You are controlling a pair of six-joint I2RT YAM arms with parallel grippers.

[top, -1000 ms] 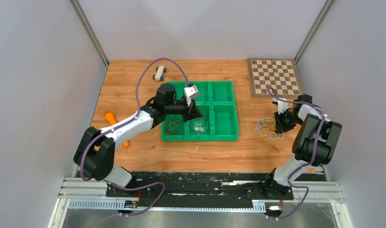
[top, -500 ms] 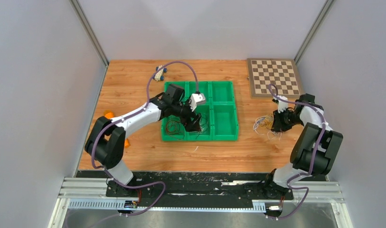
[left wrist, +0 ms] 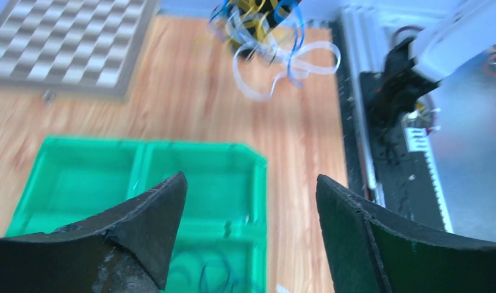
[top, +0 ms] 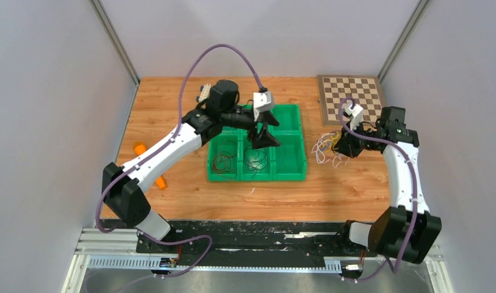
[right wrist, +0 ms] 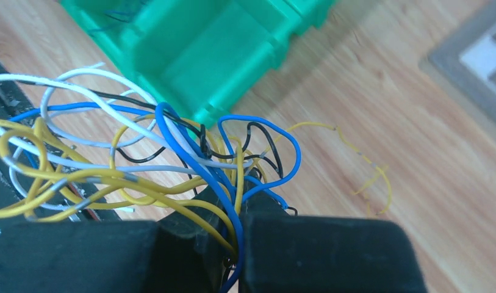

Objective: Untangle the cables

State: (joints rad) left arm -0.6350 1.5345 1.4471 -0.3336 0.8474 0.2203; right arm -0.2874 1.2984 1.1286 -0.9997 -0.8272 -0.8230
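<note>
My right gripper (top: 345, 146) is shut on a tangle of cables (top: 327, 148), held just right of the green tray (top: 294, 177). In the right wrist view, yellow, blue, white and black cables (right wrist: 172, 152) fan out from between its closed fingers (right wrist: 239, 204). My left gripper (top: 265, 138) hangs open above the tray's middle column with nothing between its fingertips (left wrist: 251, 189). The left wrist view shows the same tangle (left wrist: 263, 30) far ahead. One dark red cable (top: 222, 162) lies in the tray's front-left compartment and a dark cable (top: 255, 161) in the front-middle one.
A chessboard (top: 353, 97) lies at the back right corner. Two orange pieces (top: 140, 148) (top: 161, 182) sit left of the tray. A small toy (top: 204, 91) peeks out behind the left arm. A small white scrap (right wrist: 370, 171) lies on the wood.
My left gripper has opened, risen out of the tray's front-middle compartment and swung back and right. My right arm has carried the tangle left, closer to the tray.
</note>
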